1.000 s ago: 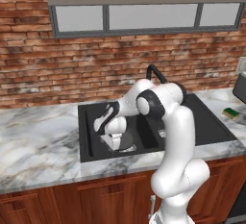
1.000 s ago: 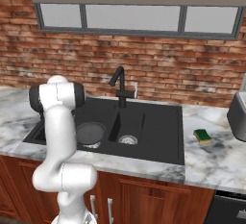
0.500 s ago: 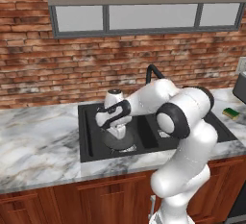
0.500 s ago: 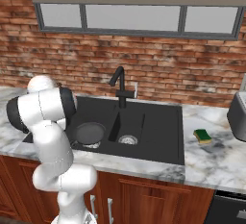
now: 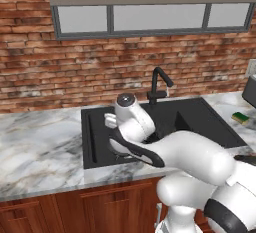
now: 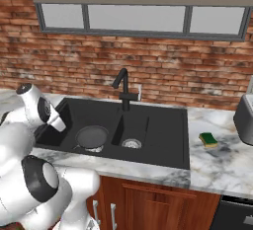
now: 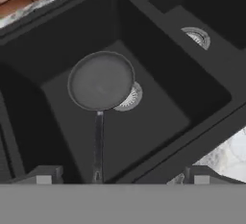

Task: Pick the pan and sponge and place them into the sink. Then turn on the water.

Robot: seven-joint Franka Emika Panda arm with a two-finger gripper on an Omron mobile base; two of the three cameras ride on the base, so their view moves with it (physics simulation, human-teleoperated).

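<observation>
The dark pan lies flat in the left basin of the black sink, partly covering that basin's drain, with its straight handle pointing toward my hand. My gripper hovers above the handle's end, open, its fingertips wide apart and holding nothing. In the right base view the pan rests in the sink while my gripper hangs over the sink's left edge. The yellow-green sponge sits on the counter right of the sink. No water shows at the faucet.
A dark appliance stands at the far right, just behind the sponge. A brick wall and window run behind the faucet. Marble counter spreads left of the sink. My arm's large elbow fills the front.
The hand has risen out of the left basin and drawn back toward the sink's left edge. The arm's elbow has swung toward the cameras. The pan stays put in the basin.
</observation>
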